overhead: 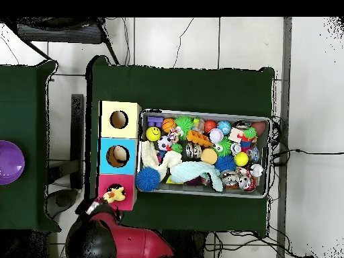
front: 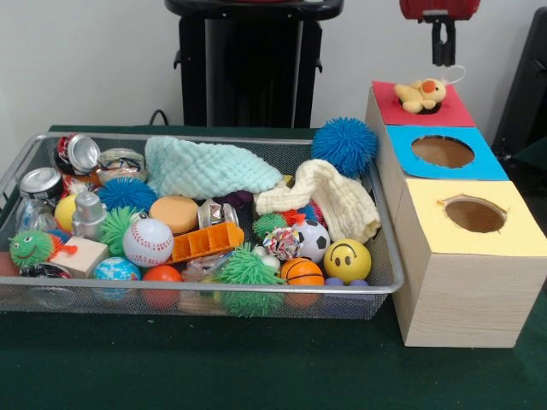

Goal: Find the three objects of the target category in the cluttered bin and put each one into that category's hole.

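The yellow duck [front: 421,94] with its string loop lies across the round hole in the red square top [front: 453,113] of the far wooden box, not dropped in. My gripper [front: 443,53] hangs just above it, slightly open and empty, clear of the duck. In the overhead view the duck [overhead: 114,195] sits on the red top [overhead: 126,189] next to my red arm [overhead: 107,232]. The wire mesh bin [front: 24,158] is full of clutter. No orange striped plush and no tan-brown plush shows.
The blue-bordered hole [front: 442,151] and the yellow-bordered hole [front: 475,215] follow in the same row of boxes. The bin holds spiky pom balls [front: 344,145], a baseball [front: 148,242], cloths [front: 205,166], cans [front: 77,154]. A purple bowl [overhead: 9,162] sits on a side table.
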Controlling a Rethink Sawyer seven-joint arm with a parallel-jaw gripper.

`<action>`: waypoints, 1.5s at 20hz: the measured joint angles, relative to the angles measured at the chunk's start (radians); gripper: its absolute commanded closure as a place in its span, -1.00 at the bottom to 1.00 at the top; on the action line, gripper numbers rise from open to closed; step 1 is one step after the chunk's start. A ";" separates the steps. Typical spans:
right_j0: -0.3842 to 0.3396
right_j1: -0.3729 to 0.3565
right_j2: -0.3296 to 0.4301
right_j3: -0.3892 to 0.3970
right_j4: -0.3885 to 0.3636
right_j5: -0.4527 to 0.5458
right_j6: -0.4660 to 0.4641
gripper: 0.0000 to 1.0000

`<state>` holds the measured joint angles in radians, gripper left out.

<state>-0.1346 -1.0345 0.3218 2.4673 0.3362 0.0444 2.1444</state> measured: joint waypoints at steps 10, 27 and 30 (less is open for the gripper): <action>0.081 0.119 -0.130 -0.002 0.001 0.000 0.000 1.00; 0.123 0.125 -0.176 -0.002 0.015 0.000 0.000 1.00; 0.149 0.103 -0.210 -0.009 0.016 0.006 0.000 1.00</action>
<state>0.0141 -0.9313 0.1113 2.4580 0.3520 0.0501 2.1444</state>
